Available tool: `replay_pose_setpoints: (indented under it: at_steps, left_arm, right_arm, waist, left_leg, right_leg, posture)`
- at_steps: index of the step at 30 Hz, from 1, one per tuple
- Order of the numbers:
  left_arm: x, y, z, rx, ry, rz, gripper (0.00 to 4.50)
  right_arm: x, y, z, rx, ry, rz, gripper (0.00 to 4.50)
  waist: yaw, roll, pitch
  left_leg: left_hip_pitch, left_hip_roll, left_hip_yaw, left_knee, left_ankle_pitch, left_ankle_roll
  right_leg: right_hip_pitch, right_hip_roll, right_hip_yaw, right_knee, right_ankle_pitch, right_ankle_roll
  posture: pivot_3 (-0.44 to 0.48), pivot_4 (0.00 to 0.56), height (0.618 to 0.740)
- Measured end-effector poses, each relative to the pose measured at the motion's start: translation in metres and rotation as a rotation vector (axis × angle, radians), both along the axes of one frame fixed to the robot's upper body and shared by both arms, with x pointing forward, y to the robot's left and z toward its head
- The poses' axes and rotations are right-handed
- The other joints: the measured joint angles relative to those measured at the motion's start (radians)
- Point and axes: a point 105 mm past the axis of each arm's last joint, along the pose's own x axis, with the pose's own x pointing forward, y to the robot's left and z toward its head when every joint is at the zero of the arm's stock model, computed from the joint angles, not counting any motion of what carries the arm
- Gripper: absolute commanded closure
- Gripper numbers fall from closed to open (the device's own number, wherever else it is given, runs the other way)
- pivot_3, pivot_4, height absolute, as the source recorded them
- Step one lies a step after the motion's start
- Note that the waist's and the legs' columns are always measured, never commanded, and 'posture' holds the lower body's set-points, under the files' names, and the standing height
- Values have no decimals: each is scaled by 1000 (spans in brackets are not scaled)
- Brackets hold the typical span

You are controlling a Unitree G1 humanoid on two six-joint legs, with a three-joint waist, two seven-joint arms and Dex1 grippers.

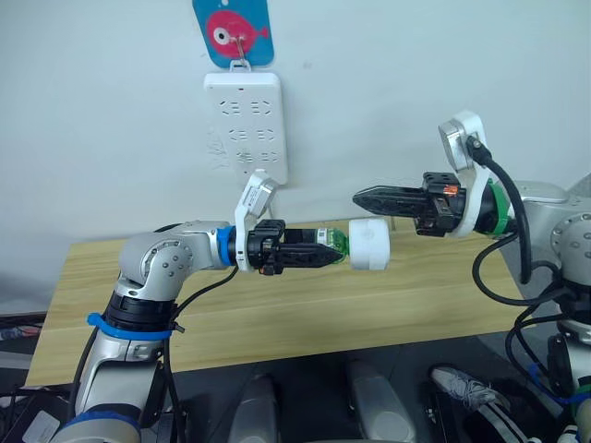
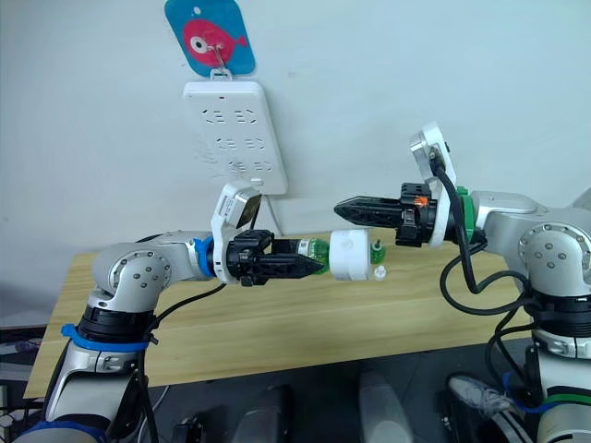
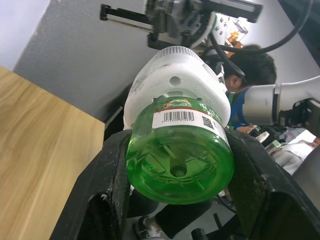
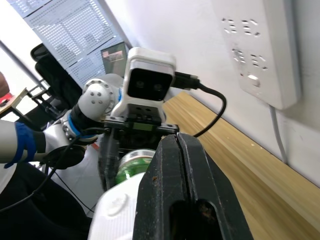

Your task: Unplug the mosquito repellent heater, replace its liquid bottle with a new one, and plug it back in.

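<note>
The mosquito repellent heater (image 1: 371, 245), a white rounded unit, hangs in the air over the table with a green liquid bottle (image 1: 338, 243) screwed into it. My left gripper (image 1: 319, 256) is shut on the bottle; in the left wrist view the black fingers (image 3: 107, 180) clamp the bottle's green base (image 3: 180, 155), with the heater (image 3: 175, 80) beyond it. My right gripper (image 1: 360, 197) is shut with nothing in it. It points left just above the heater, apart from it. The right wrist view has its fingers (image 4: 192, 165) pressed together over the heater (image 4: 117, 215).
A white multi-socket strip (image 1: 246, 125) hangs on the wall under a blue fish tag (image 1: 233, 30). The wooden table (image 1: 277, 305) lies below both arms. A small green-tipped item (image 2: 377, 249) and a white cap (image 2: 379, 272) lie on it behind the heater. A person (image 3: 247, 70) sits in the background.
</note>
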Motion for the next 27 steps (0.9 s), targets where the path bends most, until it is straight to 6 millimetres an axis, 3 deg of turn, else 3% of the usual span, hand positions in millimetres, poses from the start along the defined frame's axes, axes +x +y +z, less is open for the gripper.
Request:
replay_pose_setpoints:
  at_steps: [4,9,15,21,27]
  left_arm:
    - [-6,0,3,-13,21,-40,2185]
    - [-10,1,6,-34,54,-70,2185]
    - [0,4,17,-86,68,-16,2185]
    - [10,4,15,-98,92,44,2185]
    - [15,5,14,-86,56,88,2185]
  right_arm:
    - [6,-5,-7,-17,12,-44,4500]
    - [8,-14,-39,-78,87,-86,4500]
    - [-18,-13,-51,-148,132,15,4500]
    - [-39,-3,-43,-103,153,121,4500]
    - [-41,2,-35,-57,148,118,4500]
  waist:
    - [0,0,0]
    - [0,0,0]
    - [1,0,0]
    - [0,0,0]
    - [0,0,0]
  left_leg:
    - [0,0,0,0,0,0]
    - [0,0,0,0,0,0]
    - [0,0,0,0,0,1]
    - [0,0,0,0,0,0]
    - [0,0,0,0,0,0]
  right_leg:
    - [0,0,0,0,0,0]
    - [0,0,0,0,0,0]
    - [0,0,0,0,0,0]
    - [0,0,0,0,0,0]
    - [0,0,0,0,0,0]
  posture:
    - [-209,202,725]
    - [-208,203,725]
    - [-210,204,725]
    - [-212,205,725]
    - [-211,203,725]
